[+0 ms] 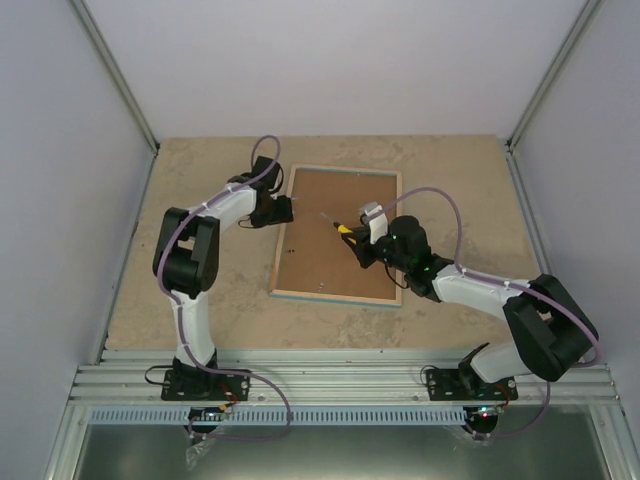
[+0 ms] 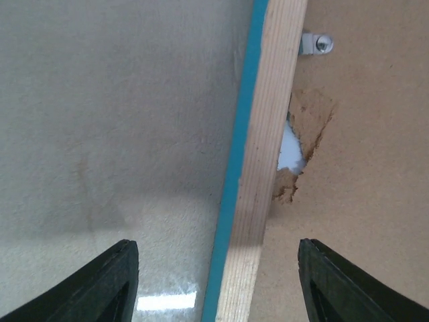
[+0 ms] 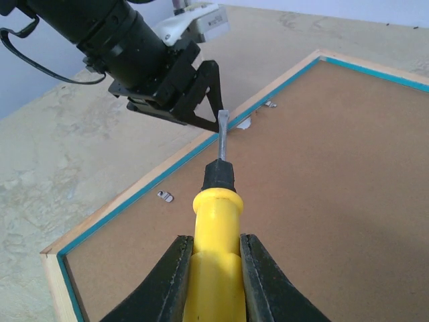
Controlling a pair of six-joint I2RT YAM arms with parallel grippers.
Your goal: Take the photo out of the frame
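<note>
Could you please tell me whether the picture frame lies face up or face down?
Face down: the brown fibreboard back panel of the thin turquoise wooden frame faces up, metal clip showing.

The right gripper (image 3: 216,268) clamps a yellow-handled flathead screwdriver (image 3: 219,178). Its blade points across the brown backing panel (image 3: 335,174) toward the turquoise frame (image 3: 120,201)'s left edge, where the black left gripper (image 3: 194,107) hangs.

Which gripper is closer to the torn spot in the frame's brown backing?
Left gripper: open above the frame edge beside the tear. Right gripper holds a screwdriver farther in over the backing.
</note>
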